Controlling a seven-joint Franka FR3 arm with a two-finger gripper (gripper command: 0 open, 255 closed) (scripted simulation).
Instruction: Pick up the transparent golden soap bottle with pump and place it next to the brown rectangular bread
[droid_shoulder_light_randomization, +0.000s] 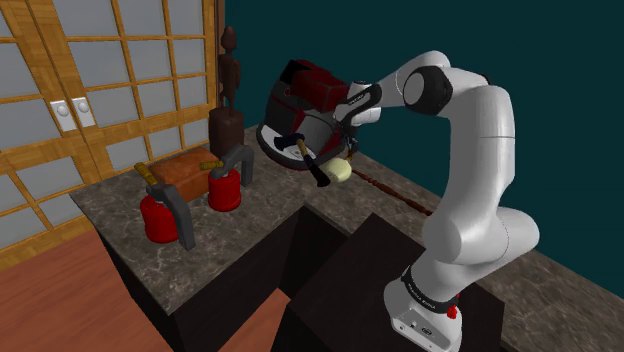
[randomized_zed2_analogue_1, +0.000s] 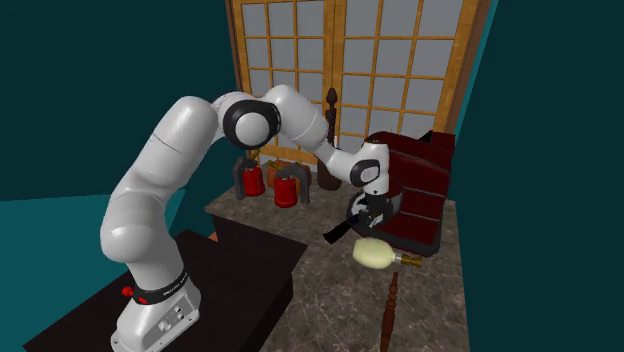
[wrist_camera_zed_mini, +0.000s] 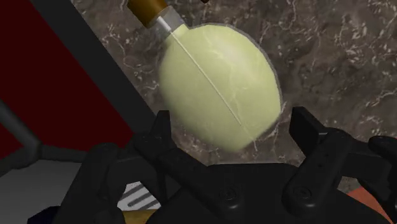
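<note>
Pale yellow-green round bottle (wrist_camera_zed_mini: 219, 83), brown pump neck, lay sideways on dark marble table (randomized_zed2_analogue_1: 320, 300) beside bulky dark red appliance (randomized_zed2_analogue_1: 420, 185). Hand (wrist_camera_zed_mini: 232, 118) stood open, straddling bottle, not clasping. Shoulder view added brown rectangular bread (droid_shoulder_light_randomization: 185, 165) behind two red extinguishers (droid_shoulder_light_randomization: 225, 190).

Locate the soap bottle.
In the second exterior view the pale yellow soap bottle lies on the marble counter, beneath the open gripper, beside the dark red appliance.

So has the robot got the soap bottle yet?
Not yet. Done: the fingers are lined up at the pale yellow bottle lying on the counter. In hand: they stand open either side of it, not squeezing. Left: grab it, lift it, and set it by the brown bread near the red extinguishers.
</note>
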